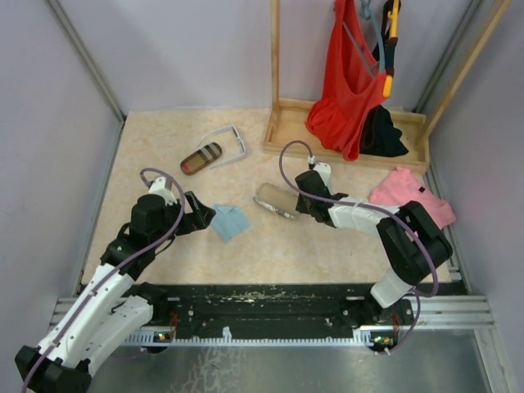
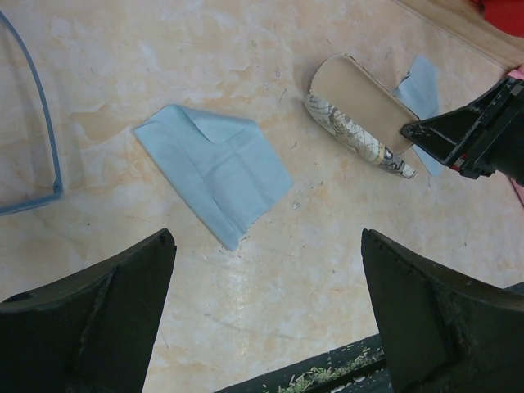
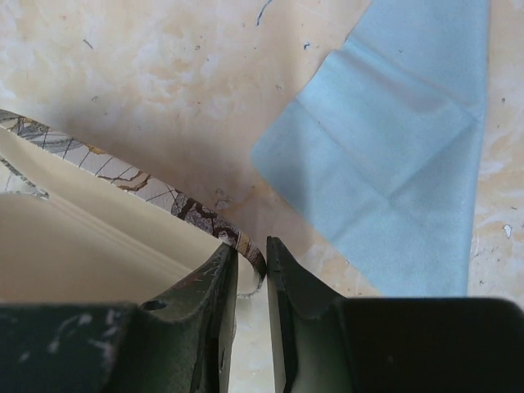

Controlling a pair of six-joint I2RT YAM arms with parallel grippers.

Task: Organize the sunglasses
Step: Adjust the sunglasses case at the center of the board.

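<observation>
1 pair of pale-framed sunglasses (image 1: 237,141) lies far back on the table (image 1: 155,147), beside a striped case (image 1: 201,158), well apart from both arms. The left fingers (image 1: 205,219) gape wide (blue cloth (image 1: 231,221) just ahead); the right fingers (image 1: 291,205) pinch the patterned case (image 1: 273,201) rim.

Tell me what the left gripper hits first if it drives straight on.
Most likely the light blue cloth, lying flat just ahead of the left gripper; the patterned case lies beyond it. Depth is unclear.

Pale, thin-framed sunglasses (image 1: 240,141) lying flat at the table's far side, just beside brown-striped case (image 1: 201,158).
</observation>
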